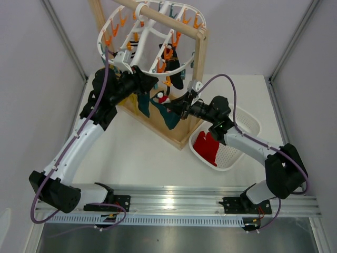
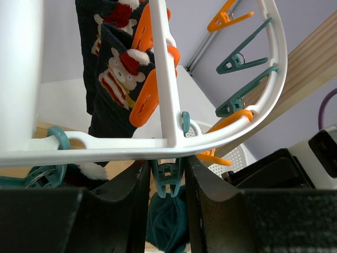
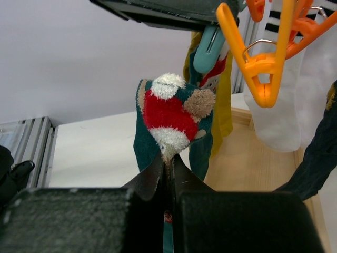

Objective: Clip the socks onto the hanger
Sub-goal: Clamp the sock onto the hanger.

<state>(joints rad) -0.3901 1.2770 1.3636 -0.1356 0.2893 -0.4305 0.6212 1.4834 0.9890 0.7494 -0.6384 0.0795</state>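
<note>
One hanger (image 2: 165, 79) is hung from the wooden rack (image 1: 200, 58), which stands toward the far edge of the desk (image 1: 137, 158). Two grippers are raised beneath it. The left gripper (image 2: 166, 173) is clamped on one teal peg (image 2: 167, 184). The right gripper (image 3: 168, 164) is pinched together on one teal Santa-patterned sock (image 3: 171, 113) just below that peg. One yellow sock (image 3: 227, 116) and one white striped sock (image 3: 284, 116) are seen behind, partly cut off. Red socks (image 1: 207, 147) are piled in the white basket (image 1: 247, 124) near the right edge; their number cannot be told.

Dark patterned socks (image 2: 113, 74) beneath white hanger (image 2: 164, 79)
</note>
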